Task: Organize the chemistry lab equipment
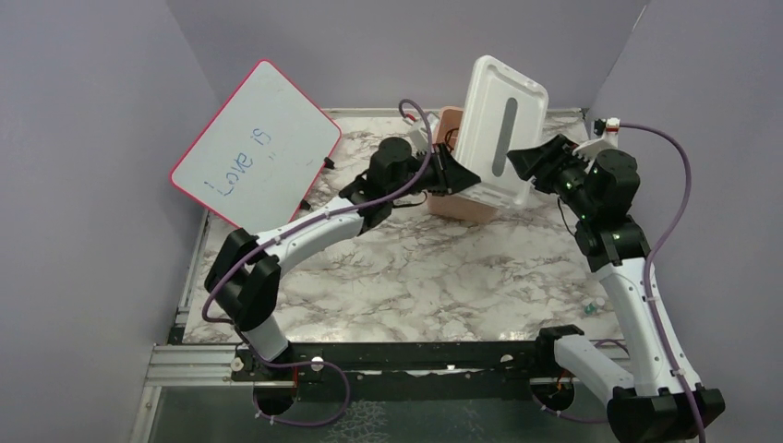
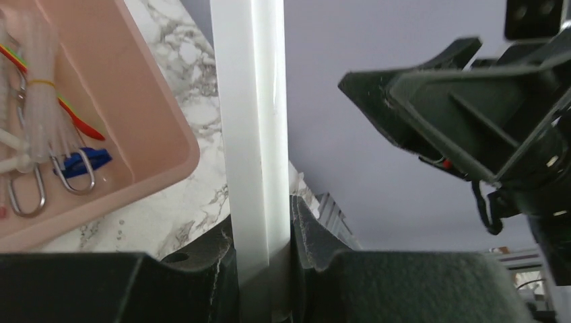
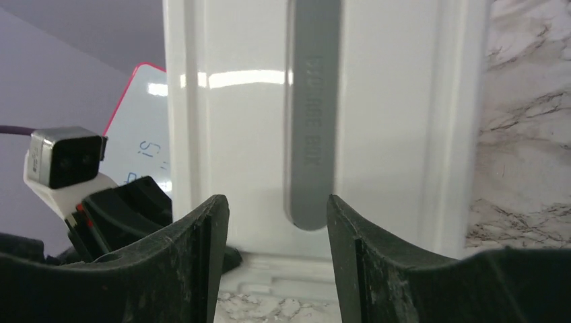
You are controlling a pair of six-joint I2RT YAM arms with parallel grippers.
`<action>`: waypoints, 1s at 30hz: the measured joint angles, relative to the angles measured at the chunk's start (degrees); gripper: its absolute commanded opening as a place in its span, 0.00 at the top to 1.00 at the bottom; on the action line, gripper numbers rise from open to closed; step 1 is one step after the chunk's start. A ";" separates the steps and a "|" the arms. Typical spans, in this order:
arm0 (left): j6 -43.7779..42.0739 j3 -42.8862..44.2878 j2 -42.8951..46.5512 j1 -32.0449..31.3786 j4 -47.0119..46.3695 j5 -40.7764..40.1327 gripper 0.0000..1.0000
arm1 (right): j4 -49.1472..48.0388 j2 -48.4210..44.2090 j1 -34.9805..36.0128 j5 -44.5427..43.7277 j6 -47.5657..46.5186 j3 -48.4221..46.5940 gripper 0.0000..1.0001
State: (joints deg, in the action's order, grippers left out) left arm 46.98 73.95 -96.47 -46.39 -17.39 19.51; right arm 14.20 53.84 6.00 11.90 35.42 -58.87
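The white lid [image 1: 503, 129] stands upright, tilted, over the pink tub [image 1: 450, 198] at the back of the table. My left gripper [image 1: 459, 175] is shut on the lid's lower left edge; the left wrist view shows that edge [image 2: 252, 101] pinched between the jaws of the left gripper [image 2: 261, 222]. My right gripper [image 1: 522, 161] is open just off the lid's right side, and in its wrist view the right gripper [image 3: 277, 222] faces the lid [image 3: 242, 134] with nothing between the jaws. Chemistry lab equipment lies in the tub [image 2: 135, 81]: a bundle of clear tubes [image 2: 40, 87], a red-yellow rod [image 2: 74, 111] and metal tongs [image 2: 27, 195].
A pink-rimmed whiteboard [image 1: 254, 148] leans against the left wall. A tiny blue-capped vial [image 1: 588, 305] lies on the marble table beside the right arm. Purple walls enclose the back and both sides.
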 measured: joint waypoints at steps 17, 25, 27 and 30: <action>10.88 0.31 -1.09 11.39 -0.55 11.63 1.00 | 1.46 2.54 0.00 -13.62 -2.54 6.38 0.41; 12.76 2.82 -7.02 11.45 -0.55 13.70 1.00 | 0.85 7.54 0.00 -13.84 -3.48 8.17 0.52; 13.07 3.45 -7.98 11.67 -0.57 13.94 1.00 | 0.81 9.16 0.00 -13.79 -4.07 8.24 0.54; 13.25 4.07 -9.14 12.22 -0.76 14.36 1.00 | 0.52 11.50 0.00 -13.77 -4.92 8.28 0.55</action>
State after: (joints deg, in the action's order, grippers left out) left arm 60.23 78.02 -105.60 -34.17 -18.15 33.87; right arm 14.72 65.34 6.00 -1.87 30.50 -50.59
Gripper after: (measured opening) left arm 0.237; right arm 0.462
